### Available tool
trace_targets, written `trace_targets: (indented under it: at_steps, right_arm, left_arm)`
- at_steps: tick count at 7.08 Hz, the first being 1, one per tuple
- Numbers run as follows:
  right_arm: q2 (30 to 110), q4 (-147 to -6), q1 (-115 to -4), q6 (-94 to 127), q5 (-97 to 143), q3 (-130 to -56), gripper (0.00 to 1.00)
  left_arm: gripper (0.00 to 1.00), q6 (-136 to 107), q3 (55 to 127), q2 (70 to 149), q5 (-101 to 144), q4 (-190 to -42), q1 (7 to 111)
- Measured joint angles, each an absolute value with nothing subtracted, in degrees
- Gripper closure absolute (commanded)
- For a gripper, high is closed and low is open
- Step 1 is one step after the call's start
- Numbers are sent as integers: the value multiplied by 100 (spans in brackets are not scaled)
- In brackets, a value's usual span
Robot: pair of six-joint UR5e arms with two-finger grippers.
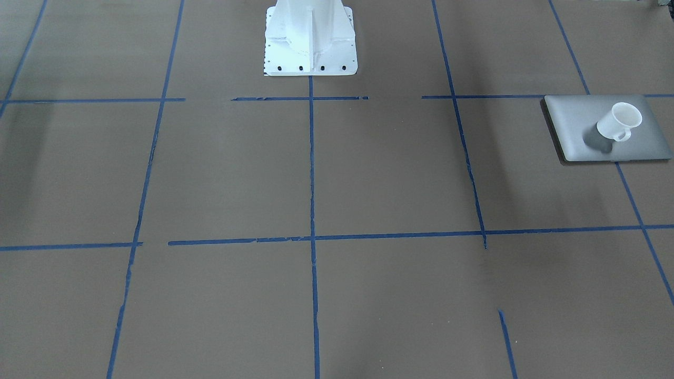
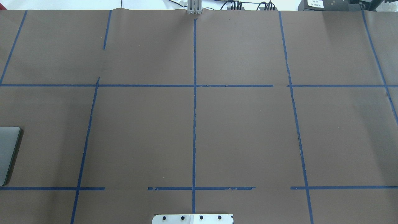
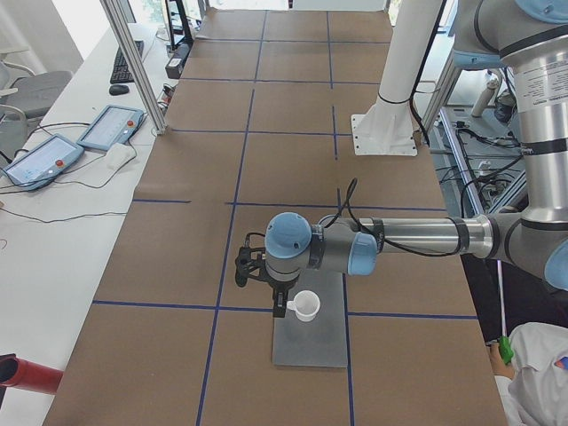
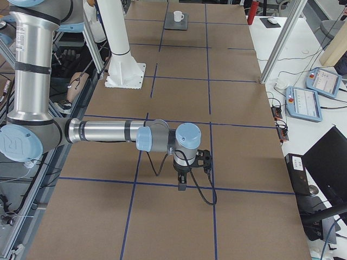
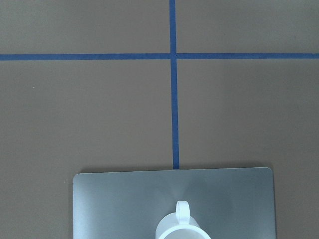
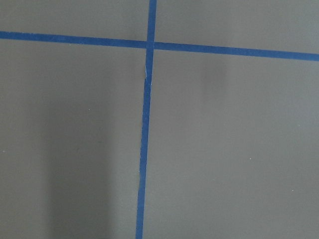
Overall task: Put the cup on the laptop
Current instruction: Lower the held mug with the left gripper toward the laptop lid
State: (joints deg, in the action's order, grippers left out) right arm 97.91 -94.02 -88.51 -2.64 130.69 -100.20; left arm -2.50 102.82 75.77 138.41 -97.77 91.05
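The small white cup (image 1: 620, 121) stands upright on the closed silver-grey laptop (image 1: 579, 126), near the lid's centre. In the left wrist view the cup (image 5: 182, 226) sits at the bottom edge, handle pointing up, on the laptop (image 5: 114, 204). The overhead view shows only a corner of the laptop (image 2: 7, 152). In the exterior left view my left gripper (image 3: 279, 304) hangs just beside the cup (image 3: 306, 307), above the laptop (image 3: 311, 342); I cannot tell whether it is open or shut. My right gripper (image 4: 182, 186) hovers low over bare table, far from the cup (image 4: 177, 16); its state cannot be told.
The white robot pedestal (image 1: 310, 39) stands at the table's middle edge. Blue tape lines (image 1: 311, 168) grid the brown table cover. Teach pendants (image 4: 306, 100) lie on the side bench. A person (image 3: 532, 373) sits near the laptop's end of the table.
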Motion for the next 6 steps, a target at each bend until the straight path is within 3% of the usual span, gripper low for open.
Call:
trace_targets:
  at_steps: [6]
  right_arm:
    - [9794,-9398,-8851,-264,13066,-10020,0]
  left_arm:
    - [0,-239,10354,7691,13865,-9751,9105]
